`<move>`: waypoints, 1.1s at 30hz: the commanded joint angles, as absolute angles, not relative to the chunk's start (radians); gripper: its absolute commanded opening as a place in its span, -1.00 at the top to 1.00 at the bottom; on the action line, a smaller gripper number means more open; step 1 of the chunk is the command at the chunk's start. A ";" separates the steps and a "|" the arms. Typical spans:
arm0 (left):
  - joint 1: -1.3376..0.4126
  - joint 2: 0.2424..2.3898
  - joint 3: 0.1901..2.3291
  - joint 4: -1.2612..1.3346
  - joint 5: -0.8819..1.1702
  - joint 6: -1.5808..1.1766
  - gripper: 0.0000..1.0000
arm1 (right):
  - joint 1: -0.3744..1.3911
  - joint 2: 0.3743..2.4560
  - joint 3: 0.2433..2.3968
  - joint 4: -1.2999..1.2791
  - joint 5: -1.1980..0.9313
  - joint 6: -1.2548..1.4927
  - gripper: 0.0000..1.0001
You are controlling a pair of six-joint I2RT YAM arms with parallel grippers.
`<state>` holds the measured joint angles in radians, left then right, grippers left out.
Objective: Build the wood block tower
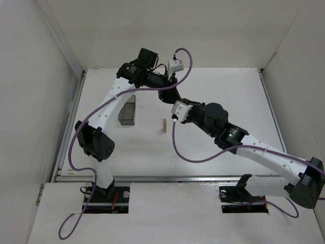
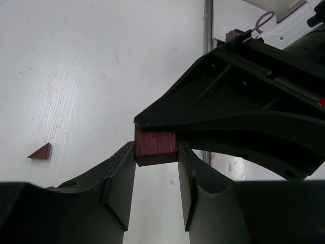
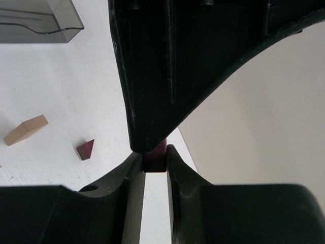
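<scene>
Here a handover between the arms seems to be in hand, above the counter (image 1: 228, 91). The right jaws pinch the dark red block (image 2: 156, 146), and the left jaws press against its two free sides. The tan upright piece (image 1: 164, 125) stands on the counter nearby. Next, I judge, one pair must release cleanly without twisting the block.

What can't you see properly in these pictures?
- Top view: the red block is hidden between the left claw and the right claw. The triangle does not show there, either too small or under an arm.
- Left wrist view: the right claw covers the red block's top.
- Right wrist view: the top edge cuts off the bin, and the left claw blocks the middle.
</scene>
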<state>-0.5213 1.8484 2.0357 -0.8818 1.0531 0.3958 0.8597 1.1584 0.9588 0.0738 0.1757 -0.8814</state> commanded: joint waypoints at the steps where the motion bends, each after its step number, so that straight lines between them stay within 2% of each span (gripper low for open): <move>1: -0.523 1.818 2.026 -0.922 1.066 0.515 1.00 | 0.870 1.155 1.005 0.101 0.164 -0.828 0.40; 2: -0.523 1.818 2.026 -0.922 1.043 0.534 1.00 | 0.870 1.155 1.005 0.101 0.187 -0.807 0.17; 3: -0.523 1.818 2.017 -0.931 1.023 0.555 1.00 | 0.870 1.166 1.005 0.101 0.198 -0.793 -0.24; 6: -0.511 1.775 1.968 -0.891 0.916 0.627 1.00 | 0.870 1.155 0.991 0.089 0.244 -0.732 -0.61; 8: -0.487 1.677 1.793 -0.762 0.832 0.731 1.00 | 0.870 1.078 0.930 0.048 0.197 -0.680 -0.85; 12: -0.463 1.612 1.651 -0.667 0.789 0.862 1.00 | 0.870 0.994 0.878 0.014 0.154 -0.599 -0.88; 17: -0.442 1.568 1.505 -0.669 0.810 1.061 1.00 | 0.870 0.885 0.793 -0.006 0.153 -0.491 -0.88; 21: -0.431 1.476 1.328 -0.478 0.822 1.143 1.00 | 0.870 0.854 0.721 0.055 0.144 -0.449 -0.88; 24: -0.431 1.413 1.186 -0.250 0.793 1.100 1.00 | 0.870 0.882 0.703 0.095 0.155 -0.430 -0.88; 29: -0.422 1.401 1.098 -0.086 0.853 1.025 1.00 | 0.859 0.937 0.681 0.173 0.166 -0.371 -0.90; 31: -0.422 1.401 1.066 0.010 0.873 0.936 1.00 | 0.824 0.937 0.681 0.222 0.166 -0.260 -0.99; 33: -0.422 1.376 1.028 0.090 0.885 0.885 1.00 | 0.767 0.937 0.725 0.233 0.173 -0.098 -0.99</move>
